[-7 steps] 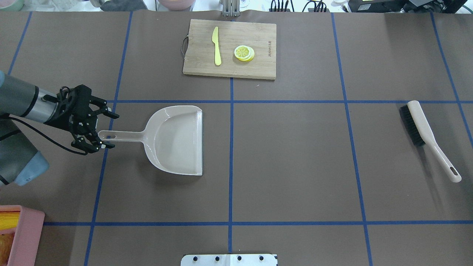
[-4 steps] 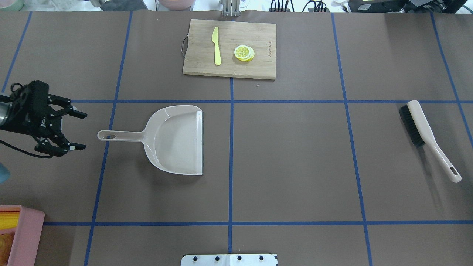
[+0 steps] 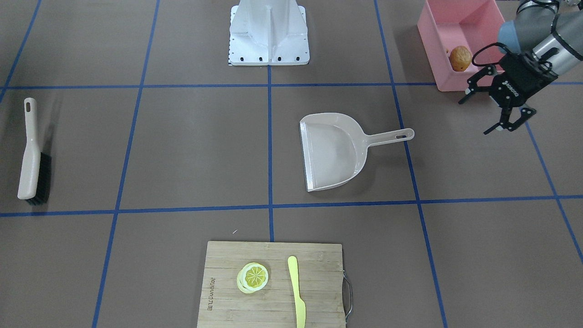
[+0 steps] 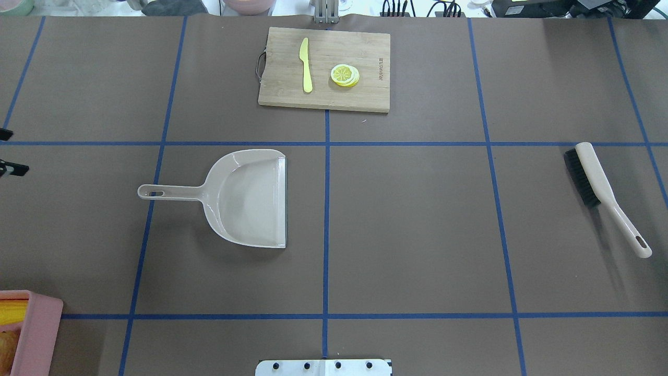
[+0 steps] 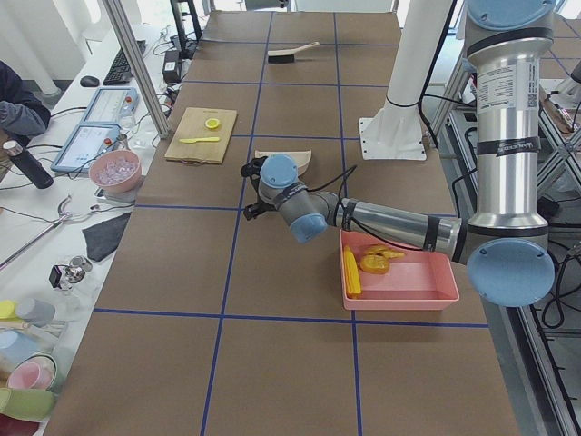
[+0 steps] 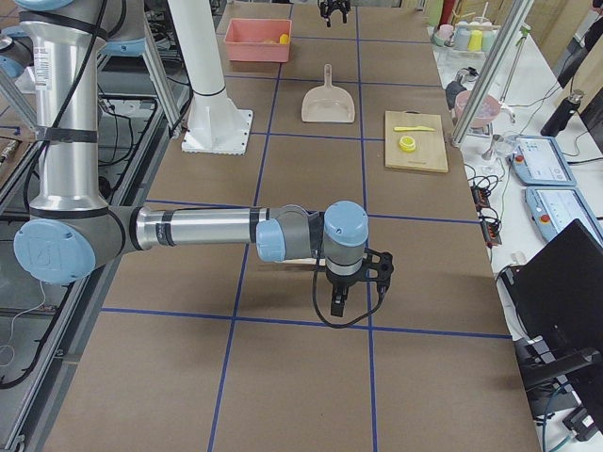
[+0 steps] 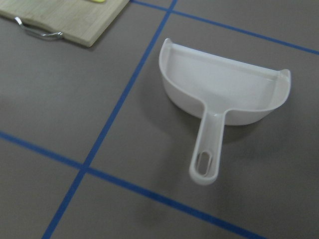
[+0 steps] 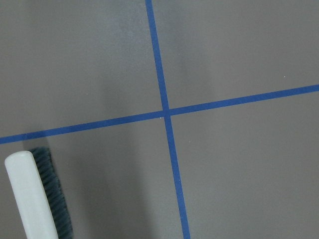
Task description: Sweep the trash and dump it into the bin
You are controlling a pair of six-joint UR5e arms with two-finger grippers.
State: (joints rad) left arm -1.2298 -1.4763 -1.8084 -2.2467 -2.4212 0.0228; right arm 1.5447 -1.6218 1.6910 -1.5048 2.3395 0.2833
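The pink bin [image 3: 473, 18] stands at the table's near left corner; it also shows in the overhead view [image 4: 39, 334] and the exterior left view [image 5: 404, 292]. In it lie the yellow corn cob [image 5: 351, 271], a knobbly tan ginger root [image 5: 375, 262] and a rounded brown potato [image 3: 460, 58]. My left gripper [image 3: 474, 117] is open and empty, above the table between the bin and the handle of the beige dustpan [image 3: 334, 150]. Only its fingertips [image 4: 15, 168] show at the overhead view's left edge. My right gripper [image 6: 353, 297] shows only in the exterior right view; it is open.
The empty dustpan [image 4: 250, 196] lies left of centre, handle toward the left arm. A brush [image 4: 600, 190] lies at the right. A cutting board [image 4: 323, 68] with a yellow knife [image 4: 306, 65] and lemon slice [image 4: 344, 74] sits at the far edge.
My left gripper has drawn back to the left from the dustpan's handle, staying open, and is nearly out of the overhead view. The dustpan and brush have not moved.
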